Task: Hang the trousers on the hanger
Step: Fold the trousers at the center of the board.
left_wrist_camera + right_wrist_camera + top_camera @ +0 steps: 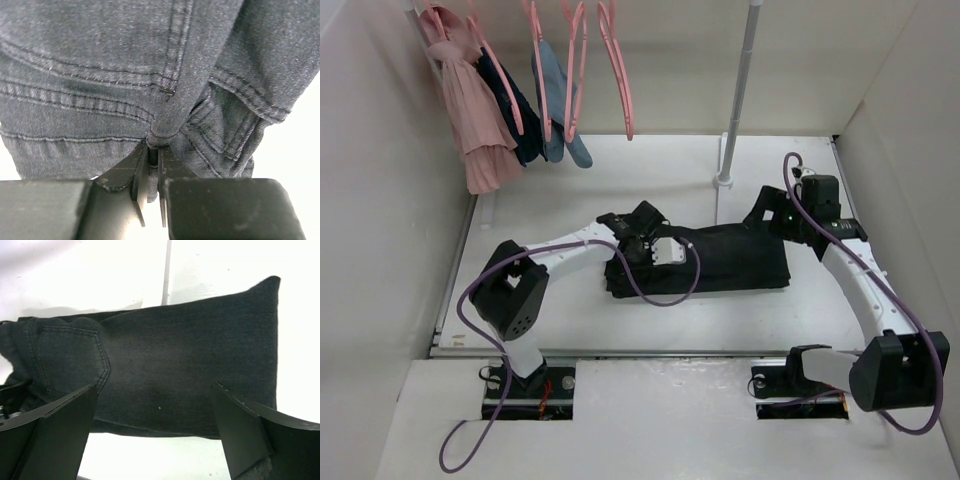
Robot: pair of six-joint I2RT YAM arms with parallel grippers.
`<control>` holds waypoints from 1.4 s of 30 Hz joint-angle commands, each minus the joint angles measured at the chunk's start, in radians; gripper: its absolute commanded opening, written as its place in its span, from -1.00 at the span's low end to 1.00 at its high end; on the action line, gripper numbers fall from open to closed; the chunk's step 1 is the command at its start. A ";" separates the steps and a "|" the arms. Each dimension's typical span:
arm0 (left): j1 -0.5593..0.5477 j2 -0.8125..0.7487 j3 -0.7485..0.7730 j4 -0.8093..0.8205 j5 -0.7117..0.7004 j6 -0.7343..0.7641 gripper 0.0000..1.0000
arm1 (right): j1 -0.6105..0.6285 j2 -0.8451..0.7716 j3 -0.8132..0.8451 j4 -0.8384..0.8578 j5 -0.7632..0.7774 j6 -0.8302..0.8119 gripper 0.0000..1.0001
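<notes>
Lying folded on table [550,180], trousers [740,262] run long axis left-to-right. Left gripper [645,245] pinches seam fold at left end. Right gripper [772,215] spread wide over right end. Hanger [625,100] far-left beyond; left arm nearer.

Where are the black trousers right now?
In the top view the trousers lie folded mid-table, nearer than the pole, with the left gripper pinching their left end and the open right gripper at their right.

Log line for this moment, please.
left gripper: shut on trousers fold | right gripper: open, over trousers | trousers: folded on table | hanger: hanging, empty
</notes>
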 commanded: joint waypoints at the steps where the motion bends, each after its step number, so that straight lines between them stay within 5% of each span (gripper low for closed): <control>1: 0.013 -0.005 0.066 -0.062 -0.017 -0.033 -1.00 | -0.014 0.011 0.049 -0.013 0.047 0.008 1.00; 8: 0.013 -0.087 0.301 -0.303 -0.004 -0.080 -1.00 | -0.023 0.055 0.040 -0.022 0.091 0.058 1.00; 14: -0.054 -0.182 0.053 -0.373 0.006 -0.115 -1.00 | -0.042 0.105 0.040 -0.057 0.139 0.090 1.00; 20: -0.094 -0.129 -0.122 -0.207 -0.023 -0.192 -0.98 | -0.063 0.189 0.031 -0.105 0.200 0.145 1.00; 22: -0.094 -0.098 -0.132 -0.141 -0.080 -0.215 -0.64 | -0.072 0.216 0.008 -0.105 0.185 0.171 1.00; 28: -0.082 -0.104 -0.168 -0.114 -0.123 -0.226 -0.35 | -0.062 0.270 -0.044 -0.065 0.201 0.191 0.97; 32: -0.050 -0.228 -0.225 -0.151 -0.103 -0.165 0.09 | -0.042 0.249 -0.031 -0.083 0.264 0.191 0.97; 38: -0.004 -0.470 -0.254 -0.194 -0.007 -0.120 0.19 | 0.131 0.168 0.075 -0.163 0.433 0.200 0.91; 41: 0.024 -0.556 -0.254 -0.036 -0.007 -0.215 0.19 | 0.207 0.168 0.086 -0.159 0.418 0.212 0.82; 42: 0.024 -0.557 -0.254 0.016 -0.007 -0.274 -0.07 | 0.216 0.168 0.068 -0.143 0.391 0.212 0.77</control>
